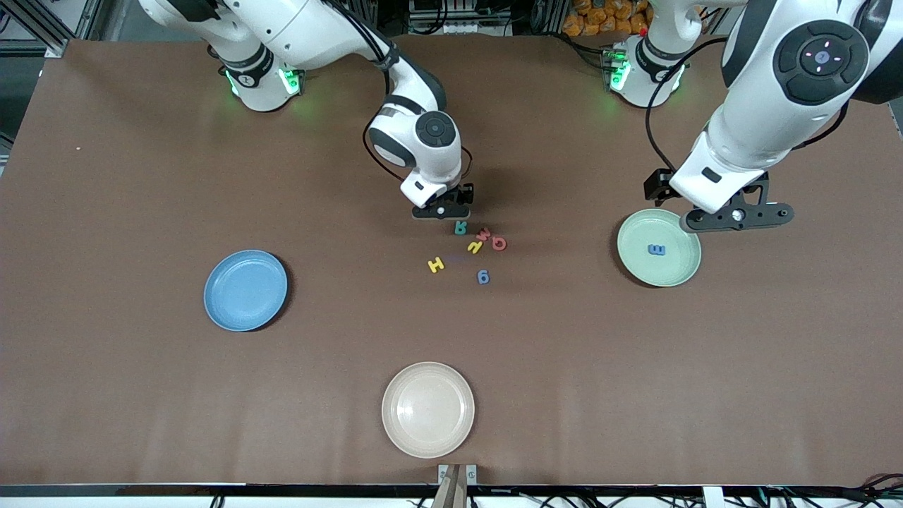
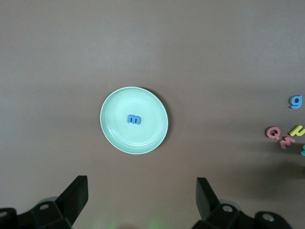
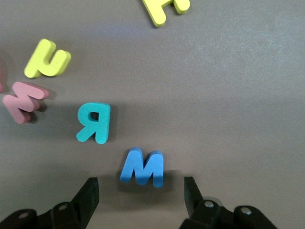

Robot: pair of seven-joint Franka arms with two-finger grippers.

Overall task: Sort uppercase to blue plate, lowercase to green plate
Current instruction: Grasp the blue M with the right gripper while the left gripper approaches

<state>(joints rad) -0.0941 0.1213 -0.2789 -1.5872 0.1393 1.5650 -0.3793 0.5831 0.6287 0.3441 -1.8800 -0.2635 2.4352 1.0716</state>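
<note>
Right gripper, jaws apart, is hovering over the blue M beside the teal R | risk: closing fingers nudging that R | left gripper, jaws apart, is waiting over green plate, which is holding the blue m | blue plate is lying empty.

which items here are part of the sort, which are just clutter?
Job: blue plate; green plate holding blue m; teal R; blue M; yellow H; red Q; blue g; red M; yellow h.
Clutter: cream plate.
</note>
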